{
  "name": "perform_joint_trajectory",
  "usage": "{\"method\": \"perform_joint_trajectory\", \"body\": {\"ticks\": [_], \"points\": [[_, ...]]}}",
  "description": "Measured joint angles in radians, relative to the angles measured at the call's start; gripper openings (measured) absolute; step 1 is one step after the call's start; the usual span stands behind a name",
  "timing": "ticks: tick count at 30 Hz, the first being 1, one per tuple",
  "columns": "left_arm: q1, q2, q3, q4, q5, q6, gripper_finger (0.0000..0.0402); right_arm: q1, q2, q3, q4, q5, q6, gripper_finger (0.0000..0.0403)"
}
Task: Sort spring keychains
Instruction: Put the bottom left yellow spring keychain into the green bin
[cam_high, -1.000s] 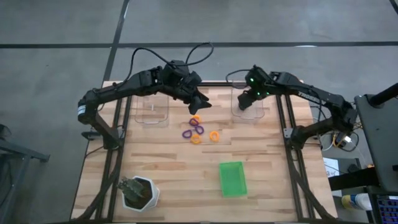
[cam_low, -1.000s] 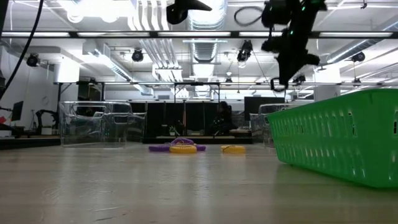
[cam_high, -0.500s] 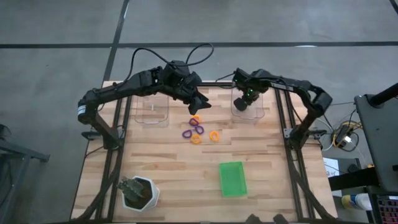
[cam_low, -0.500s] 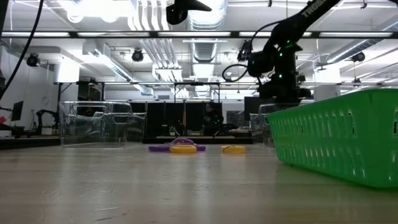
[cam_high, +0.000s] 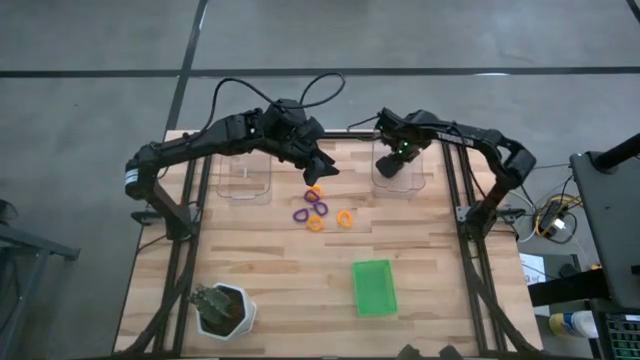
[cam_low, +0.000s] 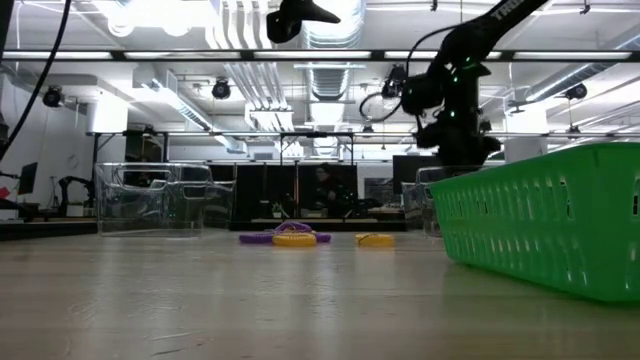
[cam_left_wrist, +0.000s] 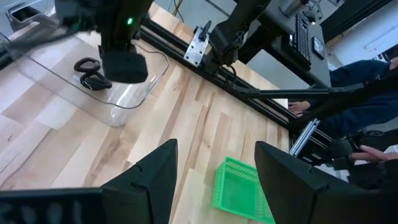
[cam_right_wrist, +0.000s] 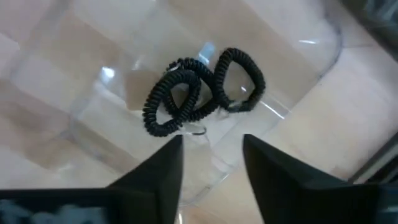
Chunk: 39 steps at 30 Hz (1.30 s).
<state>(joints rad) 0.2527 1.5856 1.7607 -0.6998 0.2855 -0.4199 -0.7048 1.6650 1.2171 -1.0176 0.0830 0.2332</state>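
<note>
Several purple and orange spring keychains (cam_high: 318, 208) lie in a loose cluster on the wooden table (cam_high: 260, 260). My left gripper (cam_high: 324, 168) hovers open just beyond their far side, touching nothing. My right gripper (cam_high: 390, 166) stands open over the right clear bin (cam_high: 412, 180). In its wrist view, two or three black spring keychains (cam_right_wrist: 199, 93) lie tangled on the bin's floor, beyond the fingertips and apart from them. The left wrist view shows the same black keychains (cam_left_wrist: 90, 71) in that bin.
A second clear bin (cam_high: 245, 176) stands at the far left. The green tray (cam_high: 375, 287) sits near the front, right of centre, and a white pot with a plant (cam_high: 225, 310) is at the front left. Bare wood lies between the keychains and the tray.
My right arm has come down over the right clear bin. My left arm and the keychains on the table have kept still.
</note>
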Motion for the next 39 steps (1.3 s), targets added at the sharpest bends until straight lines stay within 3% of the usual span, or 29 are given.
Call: {"method": "perform_joint_trajectory", "body": {"ticks": [5,9,14,20,25,34,39], "points": [[0.0,0.0,0.0,-0.006,0.0,0.015,0.0206,0.023,-0.13,0.0,0.003,-0.062,0.016,0.0231],[-0.001,0.0,0.0,-0.054,0.0,0.045,0.0207,0.066,-0.263,0.0,0.018,-0.068,0.032,0.0255],[-0.007,0.005,-0.027,-0.103,-0.004,0.067,0.0207,0.135,-0.426,0.0,0.098,-0.067,0.062,0.0258],[-0.032,0.005,-0.157,-0.104,-0.006,0.156,0.0207,0.199,-0.567,0.0,0.217,-0.057,0.111,0.0248],[-0.055,0.006,-0.288,-0.083,-0.05,0.143,0.0207,0.201,-0.622,0.0,0.251,-0.054,0.126,0.0245],[-0.117,0.006,-0.546,0.114,-0.071,0.162,0.0207,0.204,-0.632,0.0,0.249,-0.055,0.134,0.0244],[-0.167,0.006,-0.654,0.267,-0.163,0.236,0.0207,0.21,-0.624,0.0,0.248,-0.058,0.134,0.0244]]}}
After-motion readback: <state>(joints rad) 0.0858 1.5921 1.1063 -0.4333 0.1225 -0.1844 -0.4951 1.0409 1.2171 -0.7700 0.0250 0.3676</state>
